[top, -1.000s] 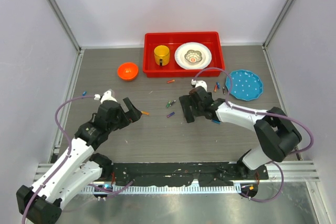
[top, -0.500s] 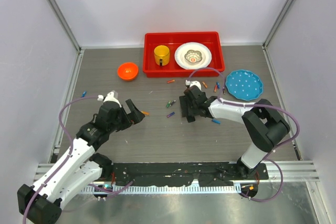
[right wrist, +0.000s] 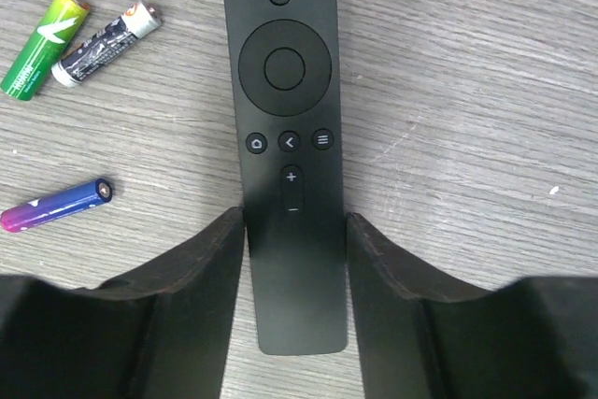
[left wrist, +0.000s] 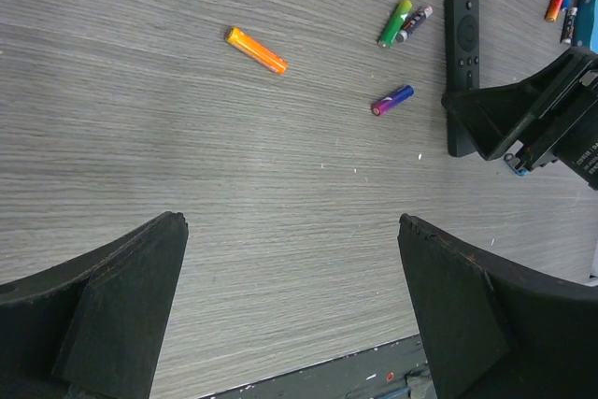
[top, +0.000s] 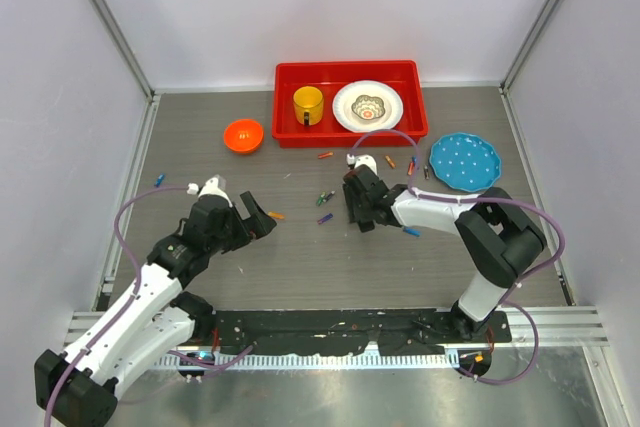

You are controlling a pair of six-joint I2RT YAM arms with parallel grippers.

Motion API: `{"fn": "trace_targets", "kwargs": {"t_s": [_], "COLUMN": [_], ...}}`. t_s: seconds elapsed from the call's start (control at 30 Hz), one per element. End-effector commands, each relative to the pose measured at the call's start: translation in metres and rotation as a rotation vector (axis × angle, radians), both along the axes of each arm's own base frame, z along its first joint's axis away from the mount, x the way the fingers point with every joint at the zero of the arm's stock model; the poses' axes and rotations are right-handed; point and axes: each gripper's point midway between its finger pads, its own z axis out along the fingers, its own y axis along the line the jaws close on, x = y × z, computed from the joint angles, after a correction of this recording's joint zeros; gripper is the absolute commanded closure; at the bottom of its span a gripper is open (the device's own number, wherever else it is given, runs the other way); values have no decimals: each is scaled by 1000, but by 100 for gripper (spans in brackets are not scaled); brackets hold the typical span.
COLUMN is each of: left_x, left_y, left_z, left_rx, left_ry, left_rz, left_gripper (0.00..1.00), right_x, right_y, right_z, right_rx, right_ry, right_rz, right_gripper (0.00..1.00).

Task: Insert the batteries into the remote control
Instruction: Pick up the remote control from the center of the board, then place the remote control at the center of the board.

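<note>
The black remote control (right wrist: 288, 119) lies flat on the table, buttons up, also in the left wrist view (left wrist: 462, 35). My right gripper (right wrist: 295, 220) (top: 354, 209) is shut on the remote's lower half, one finger against each long edge. Left of it lie a green battery (right wrist: 42, 47), a black-and-silver battery (right wrist: 105, 36) and a blue-purple battery (right wrist: 56, 205). An orange battery (left wrist: 256, 50) (top: 275, 215) lies just past my left gripper (left wrist: 290, 221) (top: 257, 215), which is wide open over bare table with nothing between its fingers.
A red tray (top: 350, 68) at the back holds a yellow mug (top: 308, 104) and a white plate (top: 385, 107). An orange bowl (top: 243, 134) sits left of it, a blue plate (top: 465, 161) right. More batteries lie near the blue plate (top: 412, 164) and at far left (top: 159, 180).
My right gripper came down and slightly left to the remote and its jaws narrowed onto the remote's sides. The left arm shifted only slightly.
</note>
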Motion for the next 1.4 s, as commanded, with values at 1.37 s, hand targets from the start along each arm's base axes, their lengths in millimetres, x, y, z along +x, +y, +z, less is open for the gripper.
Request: {"fn": "trace_targets", "kwargs": {"t_s": [1.37], "left_x": [26], "left_y": [28], "left_z": [19], "left_rx": [50], "left_ry": [-73], "left_rz": [219], "left_gripper": [20], "right_x": [-94], "right_y": [56], "right_z": [8], "right_rx": [161], "right_ry": [-18], "right_rz": [-509], "right_gripper": [99]}}
